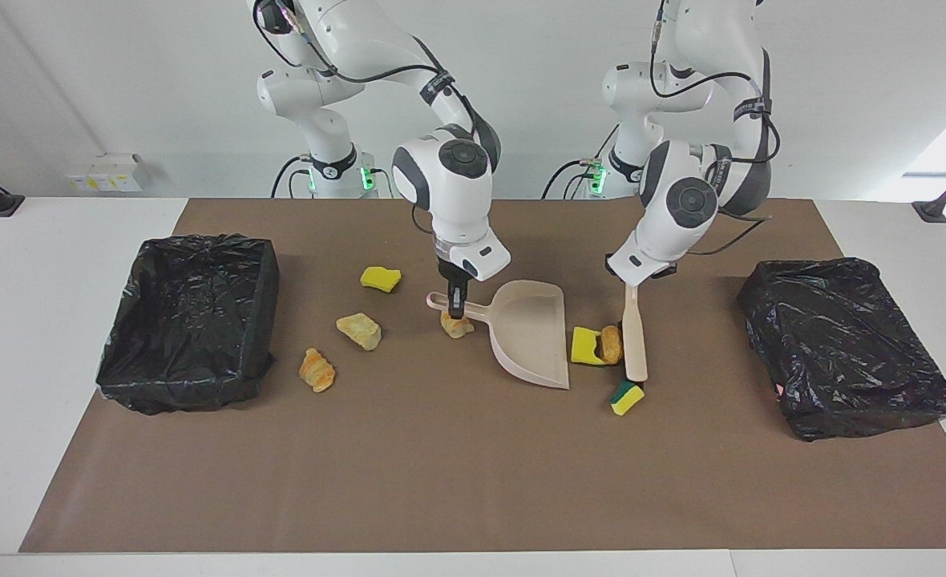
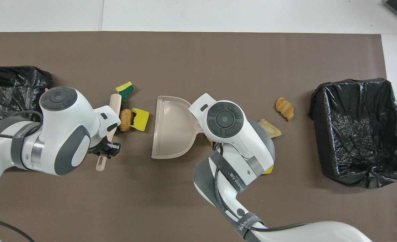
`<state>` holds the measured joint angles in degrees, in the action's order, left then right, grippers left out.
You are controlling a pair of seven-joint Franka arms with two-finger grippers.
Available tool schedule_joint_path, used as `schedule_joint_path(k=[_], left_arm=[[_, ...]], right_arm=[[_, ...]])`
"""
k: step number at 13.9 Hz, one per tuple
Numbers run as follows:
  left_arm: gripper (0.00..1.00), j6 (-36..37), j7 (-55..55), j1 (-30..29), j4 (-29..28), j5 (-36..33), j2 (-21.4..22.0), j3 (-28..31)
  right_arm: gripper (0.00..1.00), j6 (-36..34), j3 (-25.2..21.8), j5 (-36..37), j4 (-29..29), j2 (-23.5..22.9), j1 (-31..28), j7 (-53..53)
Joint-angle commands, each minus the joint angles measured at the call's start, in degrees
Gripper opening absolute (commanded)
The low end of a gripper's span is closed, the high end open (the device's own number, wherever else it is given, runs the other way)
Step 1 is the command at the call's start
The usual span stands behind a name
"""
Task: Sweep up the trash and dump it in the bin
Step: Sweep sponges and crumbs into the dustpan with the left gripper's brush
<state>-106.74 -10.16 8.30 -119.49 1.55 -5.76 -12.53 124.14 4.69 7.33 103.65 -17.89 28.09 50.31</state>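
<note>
Pinching the handle of the beige dustpan (image 1: 531, 332), the right hand (image 1: 456, 300) is held low at the middle of the desk (image 1: 56, 513), a tan lump (image 1: 454, 325) lying just beside the handle. The brush (image 1: 634, 336) is pinched at its handle by the left hand (image 1: 632, 282); a yellow sponge piece (image 1: 584, 346) and a bread-like lump (image 1: 610, 342) are pressed between the brush and the pan's open edge. A yellow-green sponge scrap (image 1: 626, 397) is left beside the brush tip. Three more scraps (image 1: 358, 330) are scattered toward the open bin (image 1: 188, 320); another black-bagged bin (image 1: 846, 344) is seen at the left arm's end
</note>
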Motion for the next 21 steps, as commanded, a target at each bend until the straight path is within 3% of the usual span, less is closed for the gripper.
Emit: schedule_joint_path(k=[1,5,10,14,19,21], left_arm=[[0.00,0.83,-3.80,5.13,-1.36,3.97,2.24,0.75],[0.00,9.86,-4.87,6.91,2.58,6.62,2.59,0.66],[0.00,20.16,-2.77,3.66,7.16,6.62,9.09,1.54],[0.00,7.97,1.80,-1.43,5.76,6.62,8.57,2.15],[0.00,5.76,8.13,-7.06,1.83,5.39,6.99,2.24],[0.00,0.95,7.70,-8.29,-0.91,4.16,6.03,2.24]], right_arm=[[0.00,2.33,0.32,-1.09,0.24,-0.83,-0.32,2.16],[0.00,2.95,0.32,-1.97,0.33,-0.92,-0.32,2.16],[0.00,2.95,0.32,-2.06,0.33,-0.84,-0.32,2.16],[0.00,2.95,0.32,-2.06,0.50,-0.84,-0.32,2.08],[0.00,2.95,0.32,-2.06,0.59,-0.84,-0.32,2.08],[0.00,2.95,0.32,-2.06,0.68,-0.75,-0.32,2.08]])
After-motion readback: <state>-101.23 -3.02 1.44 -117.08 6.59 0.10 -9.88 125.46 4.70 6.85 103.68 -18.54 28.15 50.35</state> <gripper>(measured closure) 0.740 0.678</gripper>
